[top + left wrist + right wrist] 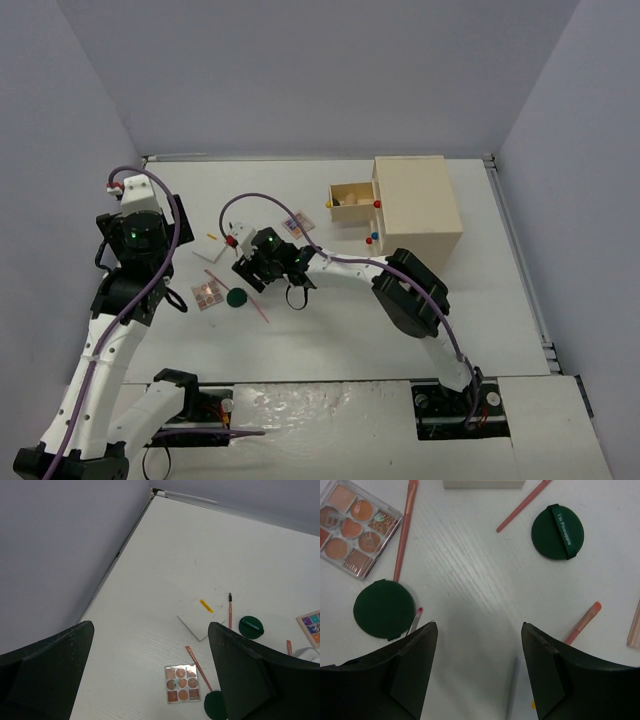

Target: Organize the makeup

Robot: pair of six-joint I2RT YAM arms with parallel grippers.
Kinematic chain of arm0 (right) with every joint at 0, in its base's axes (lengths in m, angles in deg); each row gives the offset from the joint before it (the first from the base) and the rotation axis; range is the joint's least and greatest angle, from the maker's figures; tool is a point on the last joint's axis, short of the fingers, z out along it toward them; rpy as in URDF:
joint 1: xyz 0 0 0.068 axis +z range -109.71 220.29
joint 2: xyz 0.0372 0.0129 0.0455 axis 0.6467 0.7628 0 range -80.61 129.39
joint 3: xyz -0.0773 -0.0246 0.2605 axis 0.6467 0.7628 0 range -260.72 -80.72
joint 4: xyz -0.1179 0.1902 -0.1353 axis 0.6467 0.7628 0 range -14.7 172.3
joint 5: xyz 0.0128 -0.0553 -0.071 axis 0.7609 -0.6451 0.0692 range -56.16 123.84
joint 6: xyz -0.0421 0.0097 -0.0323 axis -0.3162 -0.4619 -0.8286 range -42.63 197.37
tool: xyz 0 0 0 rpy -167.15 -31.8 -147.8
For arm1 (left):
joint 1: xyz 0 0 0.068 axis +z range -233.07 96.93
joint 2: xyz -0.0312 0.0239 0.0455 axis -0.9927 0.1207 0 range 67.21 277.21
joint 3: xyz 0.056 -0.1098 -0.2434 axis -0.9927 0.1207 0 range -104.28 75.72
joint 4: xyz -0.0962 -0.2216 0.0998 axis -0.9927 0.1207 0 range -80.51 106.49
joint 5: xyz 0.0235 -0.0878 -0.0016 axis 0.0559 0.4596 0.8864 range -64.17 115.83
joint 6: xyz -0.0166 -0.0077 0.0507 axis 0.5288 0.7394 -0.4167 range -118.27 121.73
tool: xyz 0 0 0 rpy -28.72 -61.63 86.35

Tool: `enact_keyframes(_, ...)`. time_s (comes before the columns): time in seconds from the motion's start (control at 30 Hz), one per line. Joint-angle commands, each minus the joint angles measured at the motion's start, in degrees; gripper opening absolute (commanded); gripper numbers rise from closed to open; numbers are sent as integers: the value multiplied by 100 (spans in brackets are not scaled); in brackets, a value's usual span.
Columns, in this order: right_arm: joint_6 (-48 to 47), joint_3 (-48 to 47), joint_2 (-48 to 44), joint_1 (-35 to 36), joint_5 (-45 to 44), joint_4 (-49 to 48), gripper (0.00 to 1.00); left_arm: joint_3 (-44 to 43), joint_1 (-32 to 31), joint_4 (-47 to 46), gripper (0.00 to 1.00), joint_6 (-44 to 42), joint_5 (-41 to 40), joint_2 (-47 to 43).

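The makeup lies scattered on the white table. In the right wrist view, an orange-toned eyeshadow palette (355, 527) is at the upper left. A plain dark green disc (384, 609) sits by the left finger, and a strapped green disc (557, 531) is at the upper right. Thin pink brushes (404, 530) lie among them. My right gripper (479, 625) hangs open over bare table between the two discs, holding nothing. My left gripper (151, 626) is wide open and high above the table, with the palette (182, 683) and a white card (200, 619) below it.
A beige wooden drawer box (415, 205) stands at the back right, its bottom drawer (353, 202) pulled out with beige items inside. A colourful palette (295, 226) lies just behind my right gripper (255, 265). Grey walls enclose the table on three sides.
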Motion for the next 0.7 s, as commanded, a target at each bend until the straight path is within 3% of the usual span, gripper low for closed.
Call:
enact_keyframes(0.0, -243, -730, 171, -161, -191, -809, 64, -108, 46, -383, 97, 71, -112, -23)
enact_keyframes(0.67, -128, -2223, 1824, -833, 747, -544, 57, -117, 46, -391, 97, 71, -51, 38)
